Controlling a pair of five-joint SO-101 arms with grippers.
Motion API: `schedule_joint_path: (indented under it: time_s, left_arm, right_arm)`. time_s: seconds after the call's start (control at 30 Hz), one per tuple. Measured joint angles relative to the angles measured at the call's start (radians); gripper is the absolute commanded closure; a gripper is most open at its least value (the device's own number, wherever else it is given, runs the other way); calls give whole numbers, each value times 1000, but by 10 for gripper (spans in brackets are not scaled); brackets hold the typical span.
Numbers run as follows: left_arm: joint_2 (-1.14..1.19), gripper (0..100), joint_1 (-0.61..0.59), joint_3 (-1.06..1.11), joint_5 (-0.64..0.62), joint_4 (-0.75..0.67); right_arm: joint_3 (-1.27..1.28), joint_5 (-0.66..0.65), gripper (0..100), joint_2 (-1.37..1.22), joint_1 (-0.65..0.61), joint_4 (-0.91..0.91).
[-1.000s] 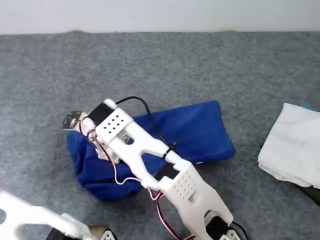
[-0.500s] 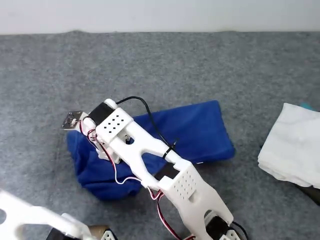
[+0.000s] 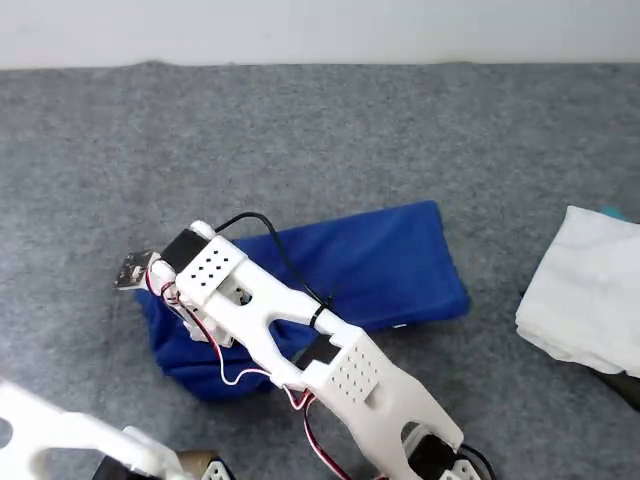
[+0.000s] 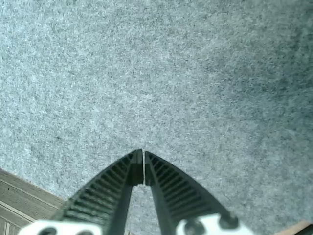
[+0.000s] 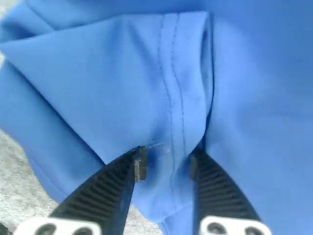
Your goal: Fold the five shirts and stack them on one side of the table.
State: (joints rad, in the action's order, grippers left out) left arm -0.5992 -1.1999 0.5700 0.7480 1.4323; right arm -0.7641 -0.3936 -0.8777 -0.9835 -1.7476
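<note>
Blue shirt lies roughly in the middle of the grey carpet that covers the table, folded into a long band that runs across the high view, with its left end bunched into a thicker, rounded lump. My right arm comes in from the near edge and crosses diagonally over that bunched end, so the wrist sits above the shirt's left part. In the right wrist view my right gripper is down on the blue shirt: the two black ribbed fingers stand one on either side of a raised fold that carries a double line of stitching, and the cloth puckers where the tips press in, and this gripper is still closing on the fabric. A little bare carpet shows beside the shirt's edge in that view.

My left gripper hangs above bare carpet with nothing between its fingers; the tips meet and the jaws are closed. The shirt lies apart from it.

White folded shirt rests at the right edge of the table, well apart from the blue one, on top of something dark that sticks out beneath it.
</note>
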Motion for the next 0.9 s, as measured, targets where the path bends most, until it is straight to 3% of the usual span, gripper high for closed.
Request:
schedule_joint_path:
  time_s: [0.13,0.9]
  left_arm:
    - [0,985,0,0,0,0]
    - [0,985,0,0,0,0]
  right_arm:
    - [0,-38,989,-9,-2,8]
    - [-104,-86,977,34,117,-6]
